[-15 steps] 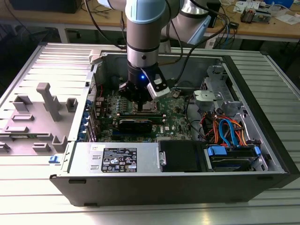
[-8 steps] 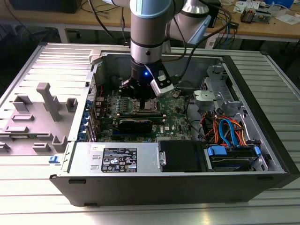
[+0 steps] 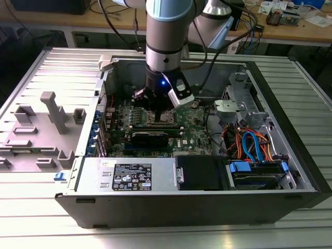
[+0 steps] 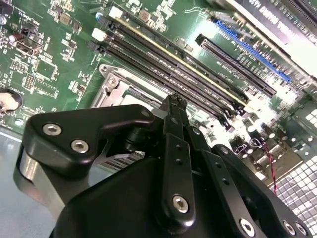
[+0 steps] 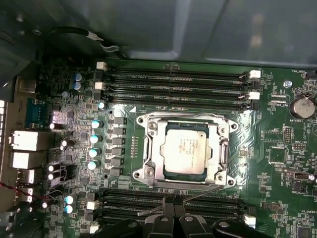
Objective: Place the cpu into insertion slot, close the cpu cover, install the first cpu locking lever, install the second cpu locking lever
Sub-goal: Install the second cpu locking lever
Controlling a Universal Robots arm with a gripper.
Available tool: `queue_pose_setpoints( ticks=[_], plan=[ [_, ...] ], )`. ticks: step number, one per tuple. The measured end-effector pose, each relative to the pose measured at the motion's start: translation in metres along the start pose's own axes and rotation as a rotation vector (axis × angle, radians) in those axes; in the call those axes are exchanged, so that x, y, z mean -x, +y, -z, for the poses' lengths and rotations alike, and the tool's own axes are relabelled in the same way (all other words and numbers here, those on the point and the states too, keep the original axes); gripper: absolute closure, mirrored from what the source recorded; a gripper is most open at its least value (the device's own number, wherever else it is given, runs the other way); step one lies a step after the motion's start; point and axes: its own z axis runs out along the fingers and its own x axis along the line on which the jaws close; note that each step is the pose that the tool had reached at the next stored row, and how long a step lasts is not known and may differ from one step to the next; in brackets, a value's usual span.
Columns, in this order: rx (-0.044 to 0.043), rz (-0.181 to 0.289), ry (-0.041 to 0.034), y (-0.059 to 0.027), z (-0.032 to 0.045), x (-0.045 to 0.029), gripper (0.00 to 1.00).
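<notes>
Dull silver-grey cpu (image 5: 184,151) inside silvery cpu cover (image 5: 151,148); green motherboard (image 5: 282,148) with black memory slots (image 5: 176,82); black gripper (image 4: 176,101).

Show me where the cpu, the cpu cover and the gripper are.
cpu (image 5: 185,151), first wrist view, middle of its silver top.
cpu cover (image 5: 152,148), first wrist view, one side bar of the frame.
gripper (image 5: 172,201), first wrist view, at its fingertips.

The room is bright. A small blue light (image 3: 164,81) glows on the arm in the exterior view. In the first wrist view the cpu (image 5: 187,152) shines pale and the corners look dark. In the second wrist view the gripper (image 4: 176,104) looks blurry up close.
</notes>
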Motion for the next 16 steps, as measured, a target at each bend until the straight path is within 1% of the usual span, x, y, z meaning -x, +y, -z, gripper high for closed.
queue_pose_setpoints(
  ticks=[2,4,5,6,7,8,13,16],
  plan=[
    [0.0011,0.003,0.0001,-0.003,0.0001,-0.0012,0.89],
    [0.0041,0.005,-0.0001,-0.0031,0.0001,-0.0032,0.89],
    [0.0095,0.006,-0.0004,-0.003,0.0,-0.0051,0.89],
    [0.0166,0.007,-0.0009,-0.0029,0.0,-0.0076,0.89],
    [0.0279,0.008,-0.0017,-0.0026,-0.0002,-0.0124,0.89],
    [0.035,0.008,-0.0022,-0.0027,-0.0004,-0.0159,0.89],
    [0.047,0.01,-0.003,-0.0058,-0.0026,-0.0216,0.89],
    [0.0504,0.01,-0.0034,-0.0058,-0.0035,-0.024,0.89]
  ],
)
